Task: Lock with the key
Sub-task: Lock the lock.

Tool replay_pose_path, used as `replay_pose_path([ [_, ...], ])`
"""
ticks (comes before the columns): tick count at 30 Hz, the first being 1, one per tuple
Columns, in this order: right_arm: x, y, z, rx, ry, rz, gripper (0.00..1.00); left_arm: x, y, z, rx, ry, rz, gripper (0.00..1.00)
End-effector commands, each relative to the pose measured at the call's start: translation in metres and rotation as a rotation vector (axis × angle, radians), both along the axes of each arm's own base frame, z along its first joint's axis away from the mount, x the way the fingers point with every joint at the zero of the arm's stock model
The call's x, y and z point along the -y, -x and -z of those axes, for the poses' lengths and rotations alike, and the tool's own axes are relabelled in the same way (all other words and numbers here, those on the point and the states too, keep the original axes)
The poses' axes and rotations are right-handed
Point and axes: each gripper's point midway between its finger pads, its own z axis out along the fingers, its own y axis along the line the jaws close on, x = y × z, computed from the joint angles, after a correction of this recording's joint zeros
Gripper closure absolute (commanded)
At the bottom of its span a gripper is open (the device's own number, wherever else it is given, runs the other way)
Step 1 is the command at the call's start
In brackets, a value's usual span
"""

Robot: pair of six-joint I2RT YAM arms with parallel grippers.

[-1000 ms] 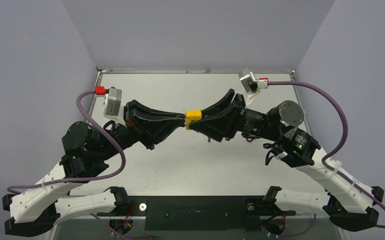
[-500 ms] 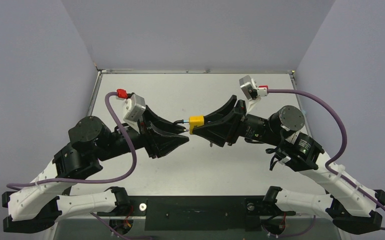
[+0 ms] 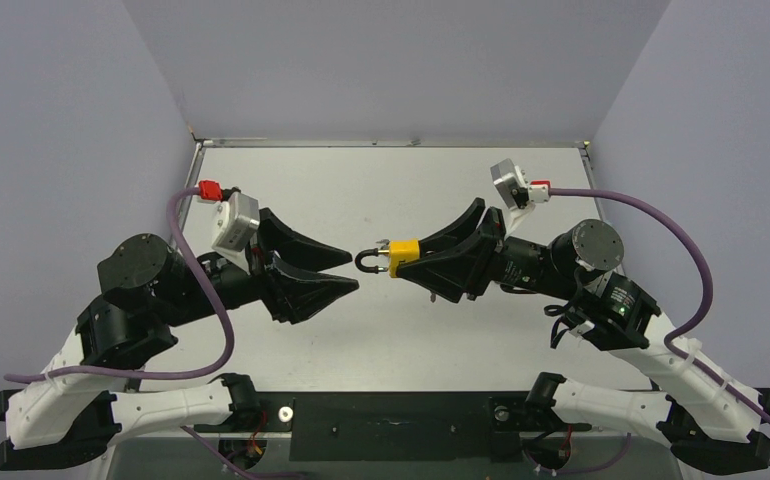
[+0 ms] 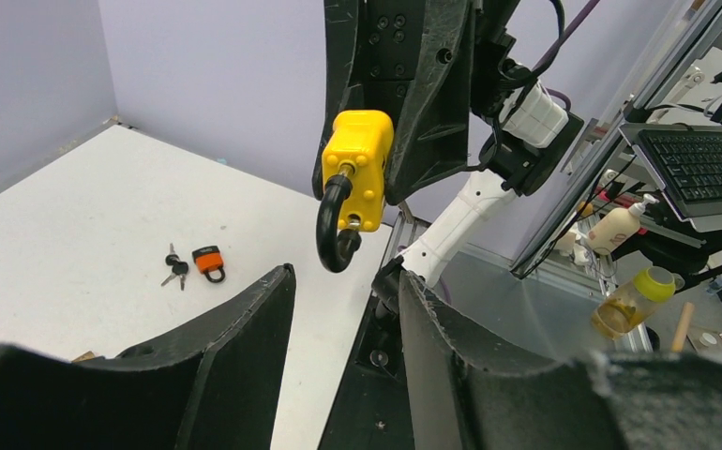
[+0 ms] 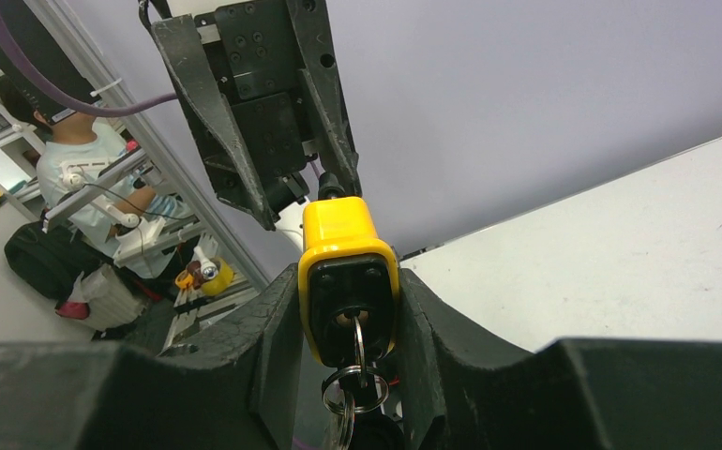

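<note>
Black fingers of the left gripper (image 3: 353, 270) stand spread with nothing between them, hovering just to the left of the yellow padlock (image 3: 405, 253) and not touching it. That padlock is the thing to steer by. It hangs in mid-air above the table (image 3: 381, 335), its body pinched between the two fingers of the right gripper (image 3: 411, 260), which closes on it from the right.

On the padlock's left side the dark shackle (image 4: 327, 220) sticks out toward the empty left gripper. It looks drawn out of the body, though from where I stand I cannot be sure whether its free end is seated or loose. On the opposite end, back between the right gripper's fingers, the key (image 5: 353, 370) sits pushed into the keyhole, its small ring and the other keys of the bunch dangling below.

So, as I judge it, the key is already in place and the padlock is well held. What is left is pressing the shackle home, if it is indeed out, and turning the key.

Farther off, beyond the padlock on the table, lie a small orange padlock (image 4: 209, 261) and, just beside it, some loose keys (image 4: 175, 268), both untouched.
</note>
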Motion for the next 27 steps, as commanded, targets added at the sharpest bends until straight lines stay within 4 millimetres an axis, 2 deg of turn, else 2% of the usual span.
replay_pose_path([
  [1,0.006,0.007,-0.024,0.064,-0.078,-0.014,1.00,0.000,0.007,-0.013,0.032,0.017,0.034,0.57],
  [10,0.007,0.009,-0.026,0.065,-0.085,-0.021,1.00,0.002,0.001,-0.009,0.016,-0.011,0.027,0.57],
  [22,0.007,0.009,-0.025,0.062,-0.083,-0.019,1.00,-0.004,-0.001,-0.020,-0.009,0.069,0.145,0.59],
  [27,0.008,0.008,-0.025,0.061,-0.083,-0.012,1.00,-0.006,0.009,-0.027,-0.006,0.105,0.224,0.60],
])
